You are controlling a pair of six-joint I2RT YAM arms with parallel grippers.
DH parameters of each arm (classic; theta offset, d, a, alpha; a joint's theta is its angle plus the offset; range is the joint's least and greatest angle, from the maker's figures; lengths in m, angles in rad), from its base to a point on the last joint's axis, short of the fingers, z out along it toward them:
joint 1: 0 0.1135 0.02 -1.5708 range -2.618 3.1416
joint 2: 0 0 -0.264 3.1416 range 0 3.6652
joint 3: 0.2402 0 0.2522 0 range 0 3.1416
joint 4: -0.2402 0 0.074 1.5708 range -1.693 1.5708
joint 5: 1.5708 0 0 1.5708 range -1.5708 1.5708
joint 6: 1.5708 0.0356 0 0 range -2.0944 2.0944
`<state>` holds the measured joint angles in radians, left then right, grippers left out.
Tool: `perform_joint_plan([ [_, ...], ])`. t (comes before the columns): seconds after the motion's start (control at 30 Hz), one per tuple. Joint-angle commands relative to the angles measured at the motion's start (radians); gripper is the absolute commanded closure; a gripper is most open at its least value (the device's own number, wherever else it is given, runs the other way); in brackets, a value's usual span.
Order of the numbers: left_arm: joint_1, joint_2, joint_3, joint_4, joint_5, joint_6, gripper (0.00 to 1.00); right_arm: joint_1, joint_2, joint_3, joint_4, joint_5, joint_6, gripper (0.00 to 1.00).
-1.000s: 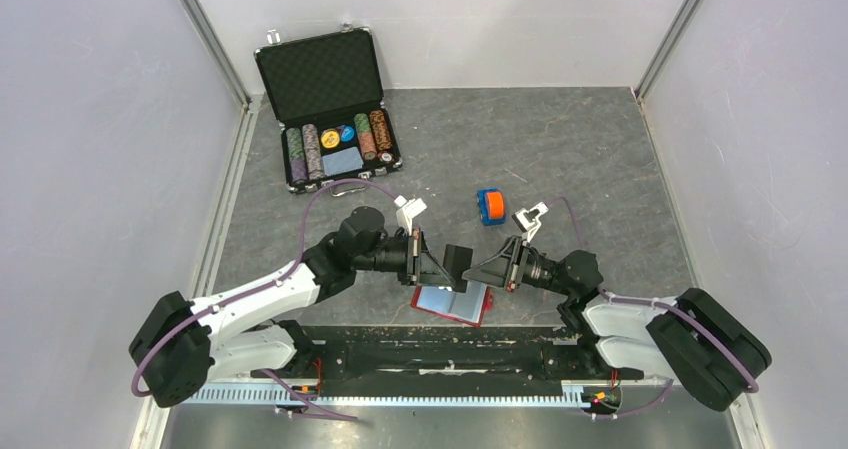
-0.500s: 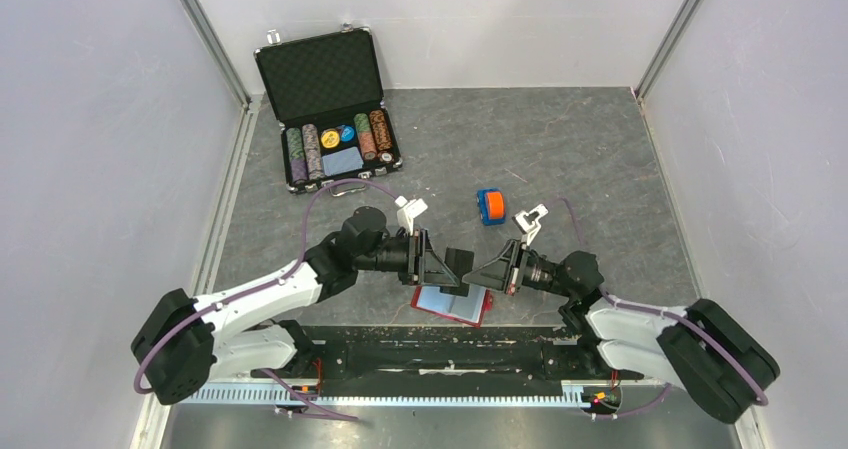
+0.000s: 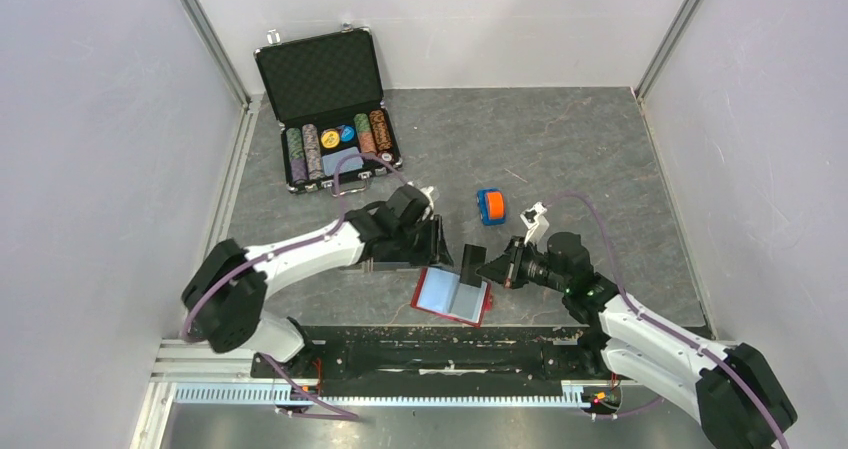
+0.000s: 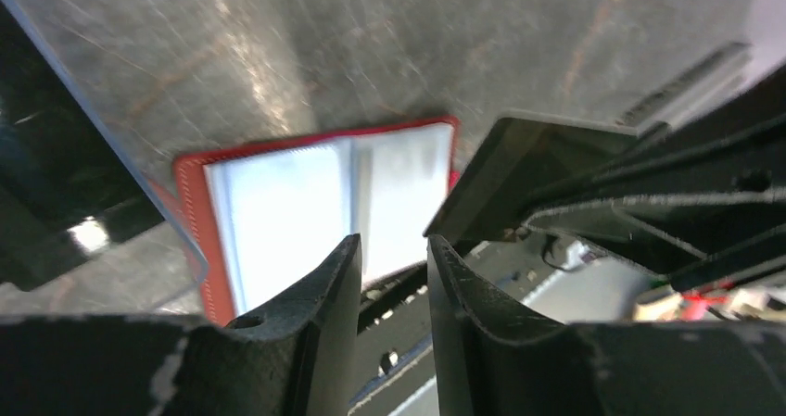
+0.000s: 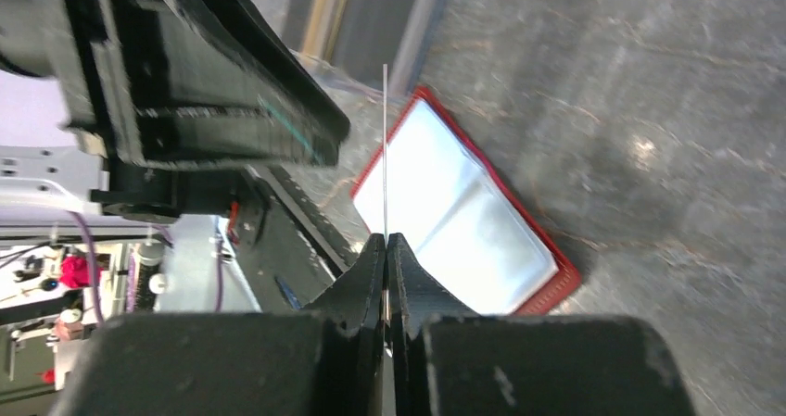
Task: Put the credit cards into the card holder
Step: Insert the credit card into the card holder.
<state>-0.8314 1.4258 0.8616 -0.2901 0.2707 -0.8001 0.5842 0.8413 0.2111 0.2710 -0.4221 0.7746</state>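
Right tool (image 5: pixel 386 240) clamped shut on a credit card (image 3: pixel 472 259), held nearly flat above an open red wallet (image 3: pixel 450 297) near the middle of the bench's (image 3: pixel 580 159) near edge. Left tool (image 4: pixel 393 245) part open, empty, beside the clear card holder (image 4: pixel 102 194).

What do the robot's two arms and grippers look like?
Both the left arm and right arm have white shells, black joints and a looping purple cable. The left gripper and right gripper have matte black, tapering fingers.
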Motion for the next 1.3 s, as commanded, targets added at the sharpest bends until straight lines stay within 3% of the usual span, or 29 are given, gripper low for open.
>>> perform_joint_plan([
  [0.0,-0.014,0.121,0.170,-0.212,-0.167,0.151,0.62,-0.003,0.010,0.037,-0.119,0.039,-0.090,1.00],
  [0.23,-0.014,0.281,0.320,-0.399,-0.340,0.212,0.63,-0.003,0.038,0.064,-0.150,0.021,-0.121,1.00],
  [0.53,0.022,0.258,0.278,-0.487,-0.460,0.209,0.67,-0.001,0.065,0.080,-0.145,-0.019,-0.128,1.00],
  [0.67,0.074,0.198,0.223,-0.464,-0.425,0.199,0.65,0.003,0.092,0.074,-0.100,-0.040,-0.093,1.00],
  [0.93,0.060,0.144,0.164,-0.368,-0.251,0.156,0.59,0.044,0.128,-0.017,0.118,-0.067,0.091,1.00],
  [1.27,-0.053,0.153,0.097,-0.363,-0.317,0.070,0.60,0.049,0.150,-0.148,0.264,-0.076,0.220,1.00],
])
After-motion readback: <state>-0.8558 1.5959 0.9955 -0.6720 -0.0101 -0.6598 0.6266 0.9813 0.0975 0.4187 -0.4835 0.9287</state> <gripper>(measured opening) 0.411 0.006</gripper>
